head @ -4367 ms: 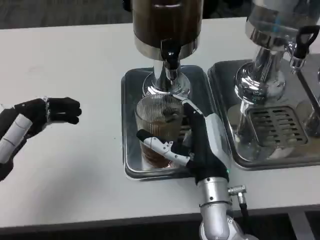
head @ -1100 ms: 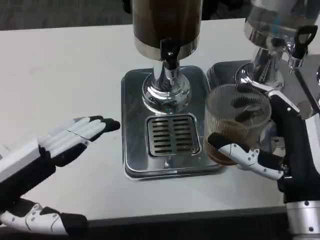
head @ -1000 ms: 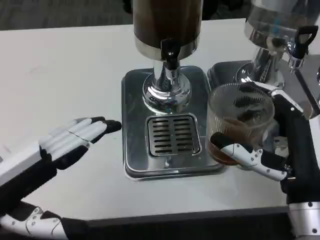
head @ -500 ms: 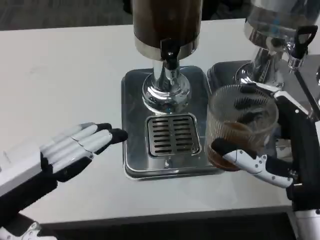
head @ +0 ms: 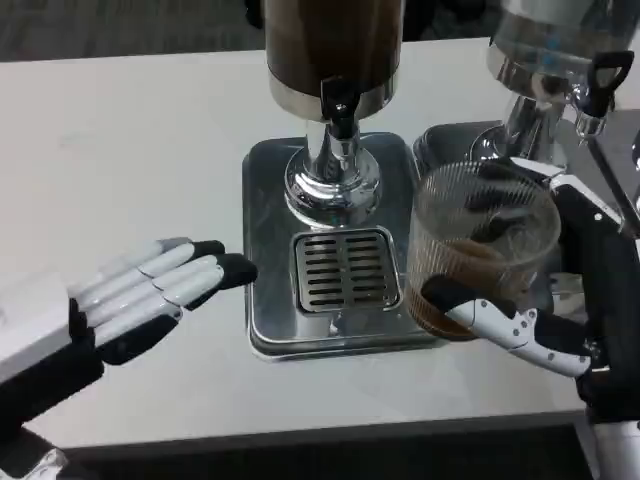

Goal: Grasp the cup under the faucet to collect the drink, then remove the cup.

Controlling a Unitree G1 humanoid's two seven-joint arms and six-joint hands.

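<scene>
While gripping cup (head: 483, 255), right hand (head: 575, 290) raised.

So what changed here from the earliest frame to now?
The right hand, gripping the cup, carried it off the drip tray to the right and raised it. The left hand reached in toward the tray, fingers extended. The dispenser stayed put.

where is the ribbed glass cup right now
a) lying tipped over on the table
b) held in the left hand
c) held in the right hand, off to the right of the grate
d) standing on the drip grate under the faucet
c: the right hand grips the cup with dark drink in it, right of the bare drip grate; the left hand holds nothing.
</scene>
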